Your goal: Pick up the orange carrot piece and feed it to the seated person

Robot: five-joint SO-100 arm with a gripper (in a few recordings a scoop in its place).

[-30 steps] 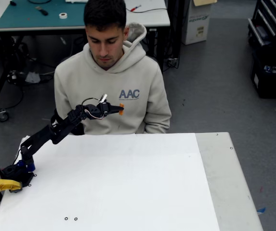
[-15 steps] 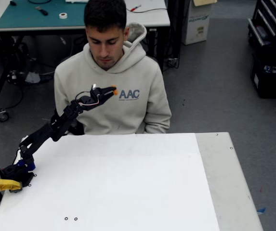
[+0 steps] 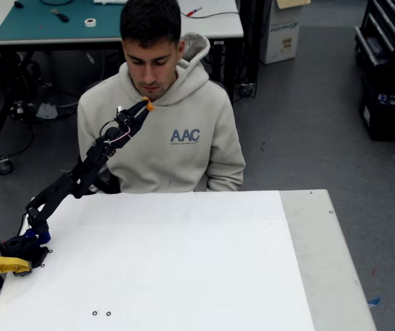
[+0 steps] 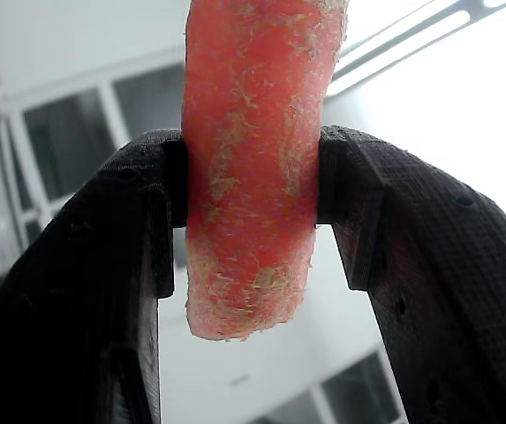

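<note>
A black robot arm (image 3: pixel 66 186), anchored at the worktop's (image 3: pixel 183 262) 9 o'clock edge, stretches up toward 1 o'clock with its tool (image 3: pixel 144 105) raised in front of the person (image 3: pixel 159 110) seated at the worktop's far side, at 12 o'clock in the fixed view. The tool is pinching the carrot (image 3: pixel 149 106), a small orange speck at its tip in the fixed view, held just below the person's chin and near the collar of a beige hoodie (image 3: pixel 183 138) lettered "AAC" in blue. The person's head is bowed, gaze lowered toward the arm. In the wrist view the tool (image 4: pixel 253 203) grips the carrot (image 4: pixel 253 168) crosswise: two black fingers (image 4: pixel 102 265) press against its sides at 9 and 3 o'clock, while the piece stands upright between them, its rough, pale-flecked lower end hanging below the pinch and its top running out of the picture at 12 o'clock. Behind it are a bright ceiling and dark window panes, blurred. A yellow clamp (image 3: pixel 3 265) sits beside the arm's base at the worktop's left edge in the fixed view, and the white worktop surface bears two small dark rings (image 3: pixel 100 314) near 7 o'clock. Behind the person, at 11 o'clock, a second table carries a green mat (image 3: pixel 52 21) with a roll of tape (image 3: pixel 90 22) on it; a cardboard box (image 3: pixel 281 31) stands on the grey floor at 1 o'clock.
</note>
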